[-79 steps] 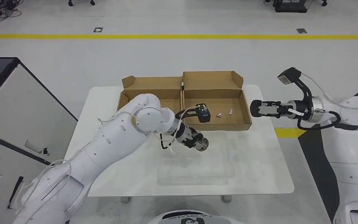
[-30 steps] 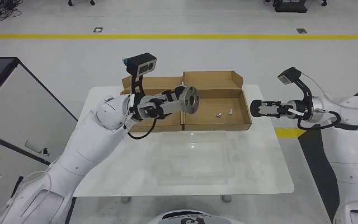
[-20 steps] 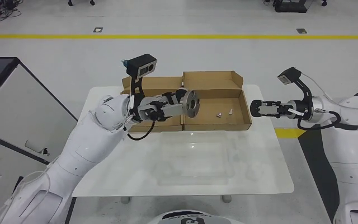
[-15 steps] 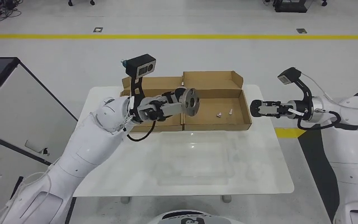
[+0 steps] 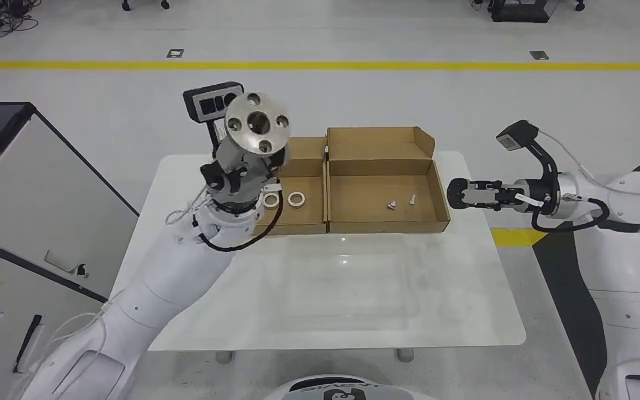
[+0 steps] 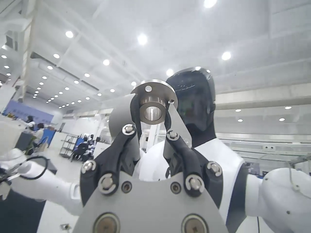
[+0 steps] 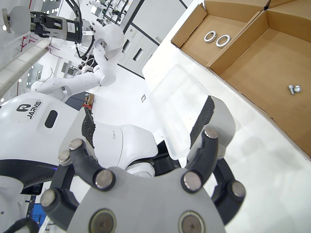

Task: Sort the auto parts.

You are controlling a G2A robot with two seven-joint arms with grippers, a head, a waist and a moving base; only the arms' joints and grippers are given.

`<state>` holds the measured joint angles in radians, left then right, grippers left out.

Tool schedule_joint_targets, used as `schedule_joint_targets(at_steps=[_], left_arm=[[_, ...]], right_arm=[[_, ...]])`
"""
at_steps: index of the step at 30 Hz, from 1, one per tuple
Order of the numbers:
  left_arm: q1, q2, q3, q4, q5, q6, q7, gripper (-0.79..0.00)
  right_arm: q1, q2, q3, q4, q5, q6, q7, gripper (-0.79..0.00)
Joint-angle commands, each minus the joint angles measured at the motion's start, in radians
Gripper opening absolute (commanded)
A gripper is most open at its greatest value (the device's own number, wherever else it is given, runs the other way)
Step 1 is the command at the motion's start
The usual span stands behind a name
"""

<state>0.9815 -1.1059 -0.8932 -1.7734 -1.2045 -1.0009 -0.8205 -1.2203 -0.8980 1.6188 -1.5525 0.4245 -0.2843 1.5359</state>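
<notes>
The left fingers (image 6: 177,124) are clamped on the neck of a round metal part (image 6: 155,92). In the last half second the arm has swung the part away from the seam between the two boxes and lifted it. It is now held high over the far corner of the left box (image 5: 305,175), disc turned up toward the head. The part is not placed yet; I judge this a look at it before a box is chosen. The right fingers (image 7: 216,115) stand apart and empty, unmoved, just beside the right box (image 5: 380,190). Two rings (image 5: 291,199) lie in the left box, two small bolts (image 5: 393,203) in the right. A clear tray (image 5: 350,290) sits on the tabletop (image 5: 470,290) nearer the robot. On the way down, the part must clear the box walls and the rings.
</notes>
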Motion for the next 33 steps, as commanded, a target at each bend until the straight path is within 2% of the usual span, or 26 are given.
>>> schedule_joint_targets(at_steps=[1,10,16,21,26,30,33], left_arm=[[0.007,-0.008,-0.006,-0.019,-0.074,0.018,-0.016,-0.785],[0.058,-0.051,-0.087,-0.033,-0.189,0.143,-0.142,-0.785],[0.084,-0.083,-0.146,-0.012,-0.102,0.191,-0.19,-0.785],[0.091,-0.101,-0.176,0.002,0.079,0.197,-0.196,-0.785],[0.093,-0.109,-0.192,0.017,0.27,0.165,-0.164,-0.785],[0.098,-0.115,-0.175,0.015,0.276,0.146,-0.144,-0.785],[0.102,-0.122,-0.158,0.002,0.18,0.153,-0.151,-0.785]], right_arm=[[0.0,0.0,0.0,0.0,0.0,0.0,0.0,0.0],[0.0,0.0,0.0,0.0,0.0,0.0,0.0,0.0],[0.0,0.0,0.0,0.0,0.0,0.0,0.0,0.0],[0.0,0.0,0.0,0.0,0.0,0.0,0.0,0.0],[0.0,0.0,0.0,0.0,0.0,0.0,0.0,0.0],[0.0,0.0,0.0,0.0,0.0,0.0,0.0,0.0],[0.0,0.0,0.0,0.0,0.0,0.0,0.0,0.0]])
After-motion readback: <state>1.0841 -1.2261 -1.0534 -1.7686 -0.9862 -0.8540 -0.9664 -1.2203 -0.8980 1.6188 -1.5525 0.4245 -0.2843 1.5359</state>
